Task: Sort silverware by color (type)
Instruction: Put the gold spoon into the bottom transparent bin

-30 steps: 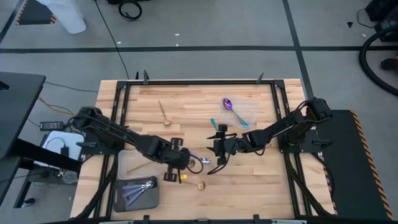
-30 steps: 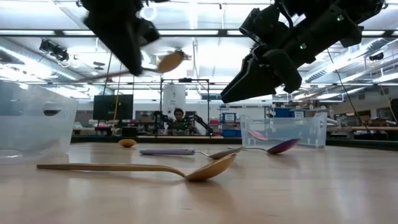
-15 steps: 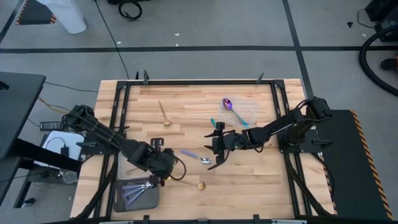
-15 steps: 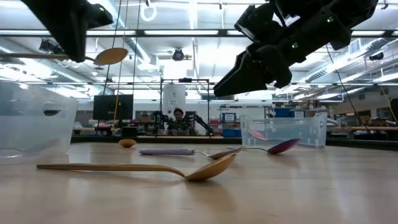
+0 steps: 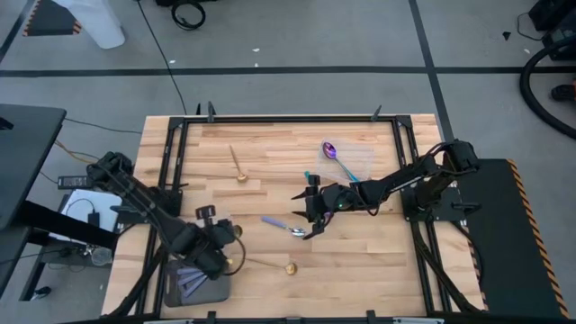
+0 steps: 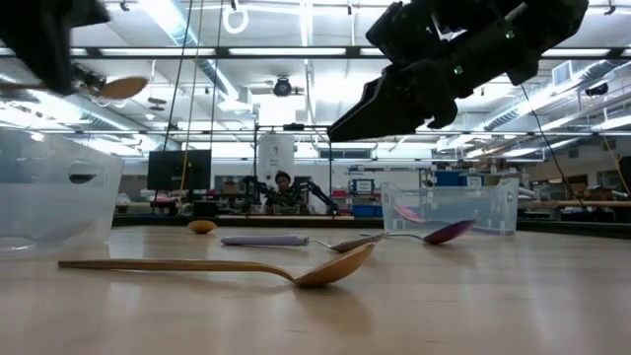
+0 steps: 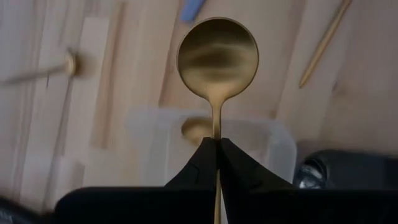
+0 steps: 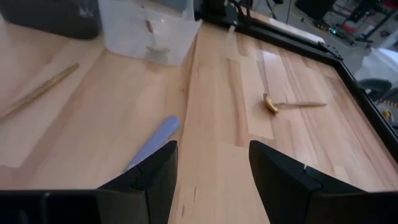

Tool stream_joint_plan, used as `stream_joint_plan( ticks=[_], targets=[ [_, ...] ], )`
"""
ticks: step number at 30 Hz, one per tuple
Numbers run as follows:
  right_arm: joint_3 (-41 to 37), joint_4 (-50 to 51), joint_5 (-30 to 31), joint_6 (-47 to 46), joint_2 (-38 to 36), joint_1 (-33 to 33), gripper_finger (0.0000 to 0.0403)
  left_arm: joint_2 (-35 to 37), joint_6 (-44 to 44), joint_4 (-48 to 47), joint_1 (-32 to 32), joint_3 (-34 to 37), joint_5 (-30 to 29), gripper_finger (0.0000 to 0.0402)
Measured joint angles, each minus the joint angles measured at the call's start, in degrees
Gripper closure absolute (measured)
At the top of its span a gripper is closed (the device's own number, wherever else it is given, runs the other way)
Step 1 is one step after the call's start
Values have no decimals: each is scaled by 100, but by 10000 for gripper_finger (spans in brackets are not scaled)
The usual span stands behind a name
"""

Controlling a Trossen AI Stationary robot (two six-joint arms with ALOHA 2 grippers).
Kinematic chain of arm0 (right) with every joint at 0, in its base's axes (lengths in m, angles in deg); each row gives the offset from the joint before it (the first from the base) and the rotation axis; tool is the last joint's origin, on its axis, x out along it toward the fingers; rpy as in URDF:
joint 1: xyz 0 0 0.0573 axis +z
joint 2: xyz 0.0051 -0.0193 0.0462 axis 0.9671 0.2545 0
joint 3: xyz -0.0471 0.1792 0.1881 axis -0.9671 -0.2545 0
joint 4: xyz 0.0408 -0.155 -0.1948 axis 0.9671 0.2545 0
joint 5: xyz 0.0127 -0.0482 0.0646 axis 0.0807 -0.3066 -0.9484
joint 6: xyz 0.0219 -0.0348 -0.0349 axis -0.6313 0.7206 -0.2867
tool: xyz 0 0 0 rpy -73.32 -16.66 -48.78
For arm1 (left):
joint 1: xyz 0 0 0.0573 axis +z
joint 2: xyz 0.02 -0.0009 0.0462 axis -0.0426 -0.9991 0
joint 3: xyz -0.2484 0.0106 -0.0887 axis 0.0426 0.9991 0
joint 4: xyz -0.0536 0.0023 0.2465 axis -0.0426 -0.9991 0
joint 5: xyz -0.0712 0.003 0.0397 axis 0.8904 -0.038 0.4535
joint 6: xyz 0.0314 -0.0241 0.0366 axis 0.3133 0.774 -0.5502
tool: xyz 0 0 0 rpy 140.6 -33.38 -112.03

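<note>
While over container [image 7: 273,146], L gripper [image 7: 216,149] w/ gold spoon [image 7: 217,57]

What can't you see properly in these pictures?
- Left pincer, low view: cut off by the picture's edge; only its gold spoon's bowl shows.
- Lavender-handled spoon, right wrist view: bowl hidden behind the right pincer's finger.
- Utensils in the grey bin, high view: too small to count.

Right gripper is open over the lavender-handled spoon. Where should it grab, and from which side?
Take the lavender-handled spoon at mid-handle, coming straight down from above. It lies flat on the table, and the handle is straight and flat, while the bowl is curved. Turn the right gripper so its open fingers straddle the handle crosswise.
</note>
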Motion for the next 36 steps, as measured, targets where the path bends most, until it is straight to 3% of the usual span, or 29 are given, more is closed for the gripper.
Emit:
stream_joint_plan(
  ticks=[14,23,36],
  targets=[
    [0,-294,-175,77,0,-134,195,676,2174,174,-869,1444,-164,392],
    [0,-234,-236,-3,0,-131,195,732,2478,1359,-859,2387,-127,392],
    [0,-192,-273,-123,0,-118,195,730,2520,2285,-857,3000,-106,381]
  ],
)
